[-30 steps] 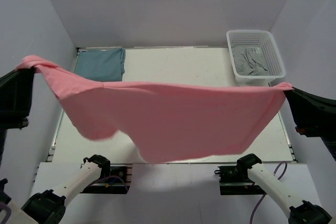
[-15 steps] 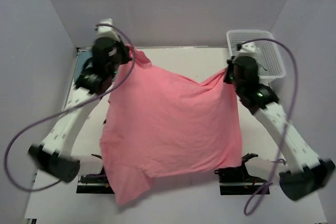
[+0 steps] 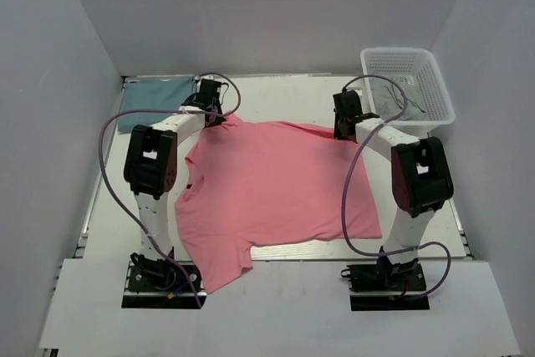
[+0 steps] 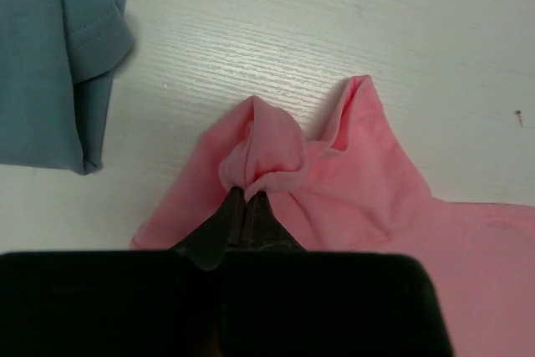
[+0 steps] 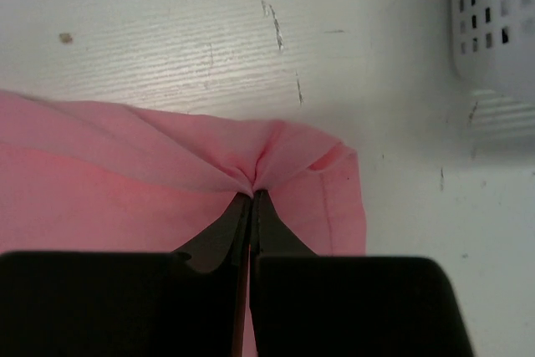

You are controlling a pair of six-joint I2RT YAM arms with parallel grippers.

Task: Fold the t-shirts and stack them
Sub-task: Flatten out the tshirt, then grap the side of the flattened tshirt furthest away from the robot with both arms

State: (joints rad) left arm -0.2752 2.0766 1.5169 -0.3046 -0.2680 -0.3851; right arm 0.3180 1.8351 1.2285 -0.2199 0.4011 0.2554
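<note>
The pink shirt (image 3: 276,190) lies spread across the counter (image 3: 284,98), one near corner reaching past the front edge. The left pincer (image 4: 247,198) is clamped tight on a bunched far corner, and the right pincer (image 5: 252,196) pinches the other far corner. A folded blue shirt (image 3: 150,98) sits at the far left, a white basket (image 3: 405,60) at the far right.

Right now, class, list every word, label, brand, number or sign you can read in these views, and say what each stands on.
There is none to read. The pink t-shirt, the teal t-shirt, the white basket and the table show no print, label or number in any view.
</note>
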